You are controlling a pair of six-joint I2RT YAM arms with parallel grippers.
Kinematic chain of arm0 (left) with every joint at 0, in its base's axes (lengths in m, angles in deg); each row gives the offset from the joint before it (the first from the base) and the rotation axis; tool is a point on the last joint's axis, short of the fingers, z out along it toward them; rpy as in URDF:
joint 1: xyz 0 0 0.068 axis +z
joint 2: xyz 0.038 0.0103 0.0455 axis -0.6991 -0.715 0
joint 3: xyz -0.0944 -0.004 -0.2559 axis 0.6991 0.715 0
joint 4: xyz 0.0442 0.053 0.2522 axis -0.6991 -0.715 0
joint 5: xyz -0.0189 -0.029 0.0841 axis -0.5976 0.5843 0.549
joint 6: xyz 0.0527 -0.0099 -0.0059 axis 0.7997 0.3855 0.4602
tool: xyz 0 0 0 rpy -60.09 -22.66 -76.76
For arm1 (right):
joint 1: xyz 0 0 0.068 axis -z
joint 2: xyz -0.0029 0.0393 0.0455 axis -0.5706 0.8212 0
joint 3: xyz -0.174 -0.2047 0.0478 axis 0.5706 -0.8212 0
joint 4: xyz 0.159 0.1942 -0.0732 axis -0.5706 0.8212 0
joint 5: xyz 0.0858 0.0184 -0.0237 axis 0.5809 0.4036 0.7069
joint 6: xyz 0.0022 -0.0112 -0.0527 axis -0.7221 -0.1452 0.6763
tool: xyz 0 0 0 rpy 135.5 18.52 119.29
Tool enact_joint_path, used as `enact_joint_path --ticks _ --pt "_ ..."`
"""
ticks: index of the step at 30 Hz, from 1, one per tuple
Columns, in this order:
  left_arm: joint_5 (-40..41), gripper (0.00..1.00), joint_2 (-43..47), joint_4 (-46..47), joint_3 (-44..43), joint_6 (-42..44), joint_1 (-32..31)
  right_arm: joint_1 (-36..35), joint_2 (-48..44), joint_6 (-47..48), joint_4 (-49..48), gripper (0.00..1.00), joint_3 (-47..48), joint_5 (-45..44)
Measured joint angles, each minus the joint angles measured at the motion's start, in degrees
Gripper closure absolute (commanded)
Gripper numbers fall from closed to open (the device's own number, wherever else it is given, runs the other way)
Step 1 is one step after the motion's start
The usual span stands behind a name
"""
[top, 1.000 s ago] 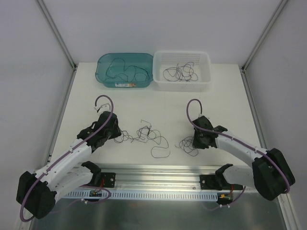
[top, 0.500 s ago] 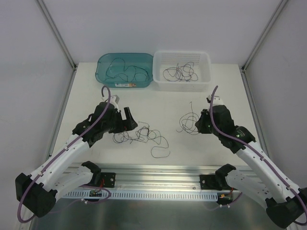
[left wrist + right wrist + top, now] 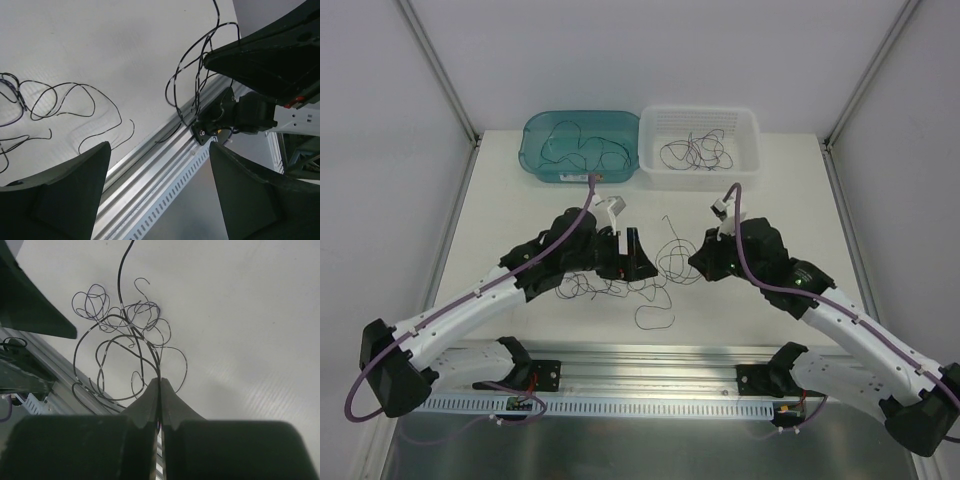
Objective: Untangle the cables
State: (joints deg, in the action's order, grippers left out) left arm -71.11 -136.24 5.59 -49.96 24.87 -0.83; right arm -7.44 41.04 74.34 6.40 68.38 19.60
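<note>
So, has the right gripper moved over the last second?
Yes. The right gripper, shut on cables, has shifted left and nearer the white basket.

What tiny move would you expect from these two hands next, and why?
Probably the open left hand should ease toward the thin dark wire loops dangling from the shut right hand and pinch one strand. That hanging bunch looks tangled and sits just ahead of the left hand's spread fingers.
</note>
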Motion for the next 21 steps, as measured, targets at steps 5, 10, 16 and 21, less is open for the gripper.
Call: enact_joint_path --ticks 5,10,16,21 --pt "-0.4 0.34 -4.8 4.3 -0.1 -1.8 -2.1 -2.6 1.2 -0.1 -2.9 0.99 -0.8 0.9" --pt "-0.5 0.71 -8.3 7.2 -0.2 -3.9 -3.2 -3.5 1.7 -0.2 -4.7 0.99 -1.5 0.9" --pt "0.5 1.0 -8.7 8.6 -0.2 -4.7 -3.6 -3.8 1.7 -0.1 -5.1 0.99 -2.9 -1.1" --pt "5.2 1.0 -5.8 8.7 1.3 -4.6 -3.5 -3.9 0.9 -0.4 -3.3 0.98 -3.9 -6.2"
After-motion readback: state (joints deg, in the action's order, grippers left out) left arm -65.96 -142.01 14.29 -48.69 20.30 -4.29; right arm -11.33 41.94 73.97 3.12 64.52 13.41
